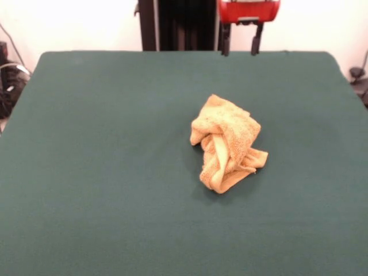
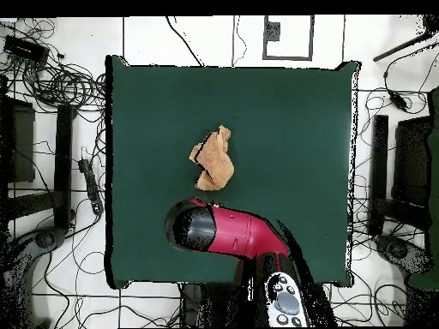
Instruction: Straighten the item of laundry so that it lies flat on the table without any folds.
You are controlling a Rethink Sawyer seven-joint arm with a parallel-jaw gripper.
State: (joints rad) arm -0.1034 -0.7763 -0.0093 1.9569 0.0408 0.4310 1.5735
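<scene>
Towel (image 1: 228, 144) sat crumpled mid-counter (image 1: 103, 172), soft, light, floppy. I judged the loose lower flap the best hold. End effector (image 1: 240, 41) hung open, empty, well apart.

towels: 1, crumpled (image 1: 228, 145)
tables: 1, green (image 1: 103, 172)
robot arms: 1, red/blk (image 2: 231, 233)
grippers: 1, 2 fingers (image 1: 241, 41)

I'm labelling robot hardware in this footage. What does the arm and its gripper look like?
In the overhead view the arm is a glossy red casing ending in a round black cap, with a grey and black base behind it. In the front view the gripper shows a red housing and two dark, straight fingers. No markings can be made out.
</scene>
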